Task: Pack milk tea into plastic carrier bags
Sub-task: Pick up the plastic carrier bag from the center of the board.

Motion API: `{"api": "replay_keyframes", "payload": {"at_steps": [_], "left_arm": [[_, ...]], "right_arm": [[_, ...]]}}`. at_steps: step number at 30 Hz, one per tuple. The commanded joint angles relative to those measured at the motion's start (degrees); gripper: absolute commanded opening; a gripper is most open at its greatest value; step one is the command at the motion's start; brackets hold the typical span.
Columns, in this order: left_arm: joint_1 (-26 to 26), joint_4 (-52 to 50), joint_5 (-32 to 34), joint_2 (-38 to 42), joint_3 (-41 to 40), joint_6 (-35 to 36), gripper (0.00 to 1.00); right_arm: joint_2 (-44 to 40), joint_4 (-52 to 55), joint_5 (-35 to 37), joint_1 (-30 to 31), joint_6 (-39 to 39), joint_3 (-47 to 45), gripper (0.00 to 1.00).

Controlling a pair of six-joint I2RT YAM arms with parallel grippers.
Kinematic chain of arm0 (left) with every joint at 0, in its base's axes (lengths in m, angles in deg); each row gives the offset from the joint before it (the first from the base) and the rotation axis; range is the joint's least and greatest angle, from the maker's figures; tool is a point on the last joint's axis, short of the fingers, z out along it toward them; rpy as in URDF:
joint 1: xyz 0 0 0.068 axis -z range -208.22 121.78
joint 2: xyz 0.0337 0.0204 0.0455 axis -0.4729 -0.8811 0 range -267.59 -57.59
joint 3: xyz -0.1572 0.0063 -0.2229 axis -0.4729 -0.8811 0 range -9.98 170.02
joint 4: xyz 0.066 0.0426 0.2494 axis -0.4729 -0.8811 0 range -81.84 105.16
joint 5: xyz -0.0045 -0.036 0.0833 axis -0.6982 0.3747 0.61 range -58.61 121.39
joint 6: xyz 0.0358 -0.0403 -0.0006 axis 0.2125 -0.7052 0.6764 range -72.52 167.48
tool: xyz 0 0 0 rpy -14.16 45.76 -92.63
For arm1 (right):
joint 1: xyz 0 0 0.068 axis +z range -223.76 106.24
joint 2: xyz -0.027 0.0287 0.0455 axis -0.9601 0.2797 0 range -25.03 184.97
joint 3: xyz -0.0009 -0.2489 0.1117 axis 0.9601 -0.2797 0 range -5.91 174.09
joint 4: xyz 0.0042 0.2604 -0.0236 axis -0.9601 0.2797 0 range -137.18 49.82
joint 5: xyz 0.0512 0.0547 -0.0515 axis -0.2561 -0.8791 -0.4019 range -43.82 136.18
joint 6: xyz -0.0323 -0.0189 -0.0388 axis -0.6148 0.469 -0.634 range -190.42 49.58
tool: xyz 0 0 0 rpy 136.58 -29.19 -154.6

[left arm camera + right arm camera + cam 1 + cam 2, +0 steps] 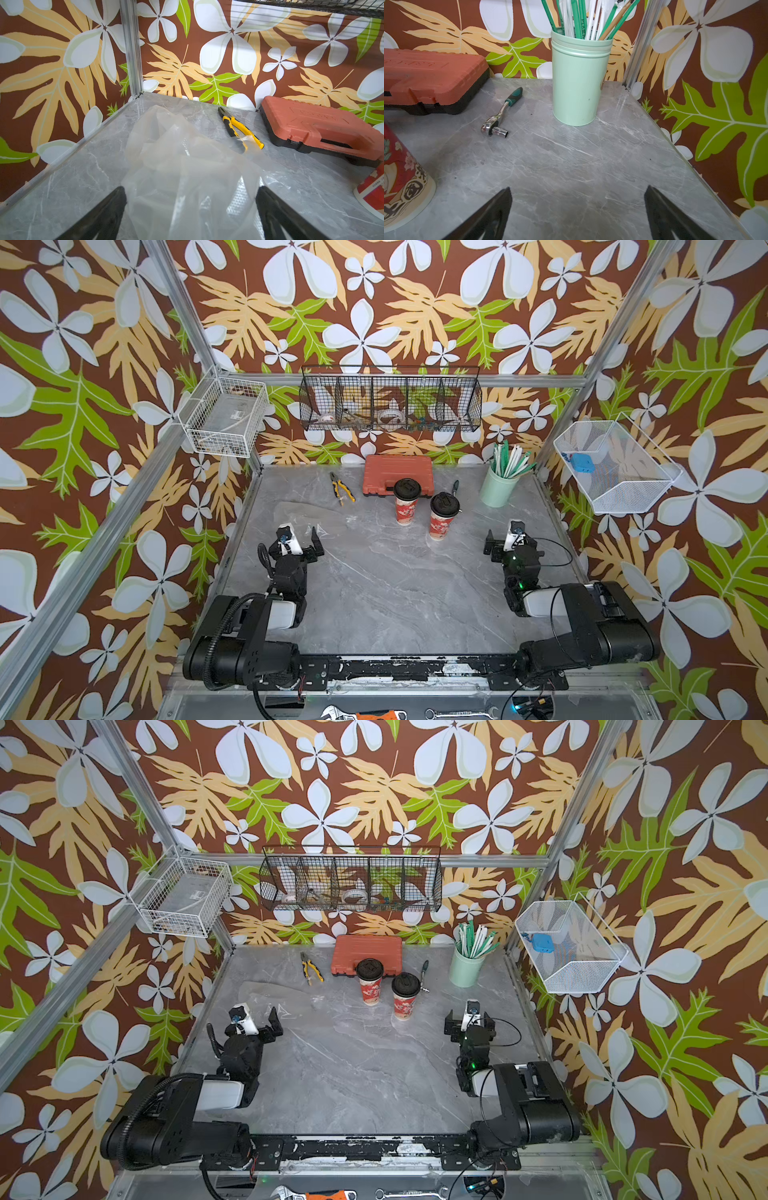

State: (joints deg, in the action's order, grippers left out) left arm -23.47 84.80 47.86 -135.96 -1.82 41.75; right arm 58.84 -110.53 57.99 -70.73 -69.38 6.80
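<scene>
The bench (374, 597) is showing a smooth grey stone pattern with pale veins. Near its middle, a little toward 12 o'clock, two tall paper cups (406, 510) (440, 524) are standing upright, close together but not touching. Each is tapering down to a pale base and is wearing red paper with a white flower print and a glossy black domed lid. The bags (182, 158) are lying at about 10 o'clock as a limp heap of thin, clear, crinkled film, nearly vanishing against the grey; how many are in it I cannot tell. One ribbed edge is draping over the handles of the yellow-and-black pliers (246, 132). A ridged red plastic tool case (397, 472) is lying at 12 o'clock. A chrome ratchet (492, 125) with a green grip is lying between it and a mint-green tin (579, 83) of straws (583, 18) at 1 o'clock. The left arm (286, 572) is sitting folded at 8 o'clock. Its left hand (191, 188) is pointing at the film with fingers wide apart, clamping nothing. The right arm (519, 568) is mirroring it at 4 o'clock. The right hand (578, 188) is facing bare bench, fingers wide apart and empty.
</scene>
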Motion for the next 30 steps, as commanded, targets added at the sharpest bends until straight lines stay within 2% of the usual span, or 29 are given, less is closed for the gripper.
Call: {"api": "replay_keyframes", "payload": {"at_steps": [1, 30], "left_arm": [[-0.18, 2.56, 0.42, -0.03, 0.17, 0.36, 1.0], [-0.18, 2.48, 0.16, 0.41, 0.12, 0.54, 1.0]], "right_arm": [[-0.16, -1.25, -0.4, -0.04, -0.29, 0.1, 1.0], [-0.66, -1.88, 0.05, 0.08, -0.34, -0.44, 1.0]]}}
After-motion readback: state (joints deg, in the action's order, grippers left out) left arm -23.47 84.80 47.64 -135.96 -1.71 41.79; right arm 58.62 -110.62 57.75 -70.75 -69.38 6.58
